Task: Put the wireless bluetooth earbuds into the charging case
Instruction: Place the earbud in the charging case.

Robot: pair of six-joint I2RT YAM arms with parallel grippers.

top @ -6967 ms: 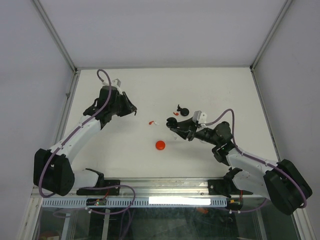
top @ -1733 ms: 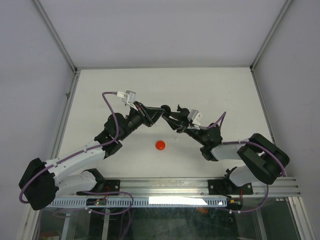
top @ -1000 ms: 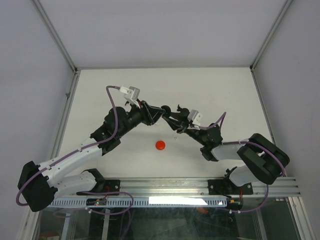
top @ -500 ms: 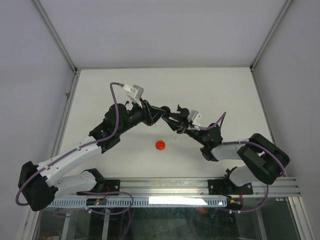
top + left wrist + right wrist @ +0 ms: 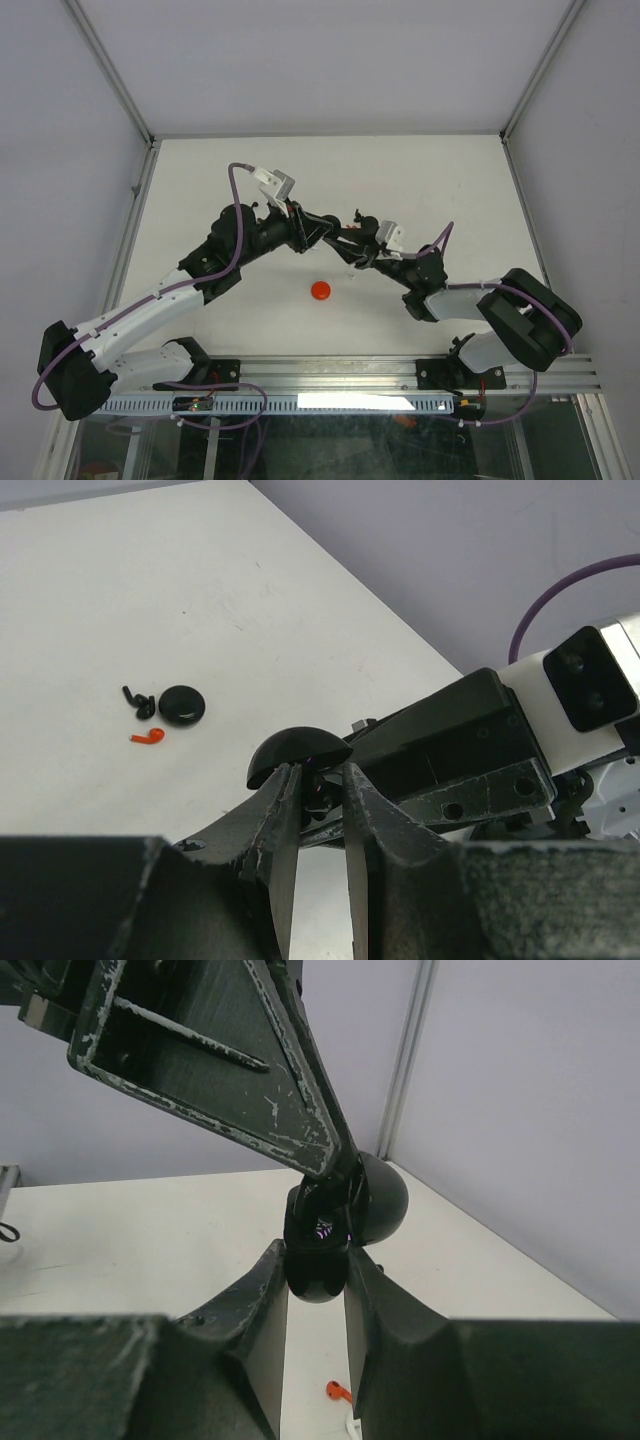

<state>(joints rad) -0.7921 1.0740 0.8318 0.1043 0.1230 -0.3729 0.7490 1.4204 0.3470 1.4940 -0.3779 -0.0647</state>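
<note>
Left wrist: open charging case [image 5: 298, 755] foreground; black puck [image 5: 182, 704], red earbud [image 5: 148, 737] behind

Top cam overhead; wrist cams close-up, opposed, share black case [image 5: 298, 755].

Black-and-white arms [image 5: 140, 315], purple cables [image 5: 234, 190], scuffed fingers [image 5: 255, 1310]

Bright, even light; soft, blurred foregrounds.
</note>
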